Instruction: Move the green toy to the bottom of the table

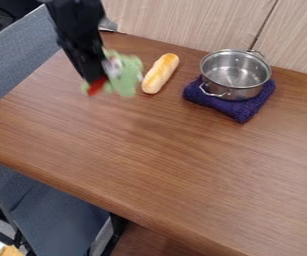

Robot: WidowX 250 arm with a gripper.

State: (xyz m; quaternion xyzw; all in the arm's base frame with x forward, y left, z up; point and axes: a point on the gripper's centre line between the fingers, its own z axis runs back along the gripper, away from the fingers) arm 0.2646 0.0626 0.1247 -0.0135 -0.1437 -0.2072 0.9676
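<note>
Item, your green toy [126,79]: one, blurred, over the counter's [162,150] far left part, in the grip of your pincer [97,74], closed on it. Red patch [97,86] at the tip. Just right of the toy: one bread loaf [160,74]. Farther right: one steel pot [234,91], on purple cloth [240,111].

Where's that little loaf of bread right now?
In the camera view, the bread lies on the table's far part, between the green toy and the pot on its purple cloth.
</note>
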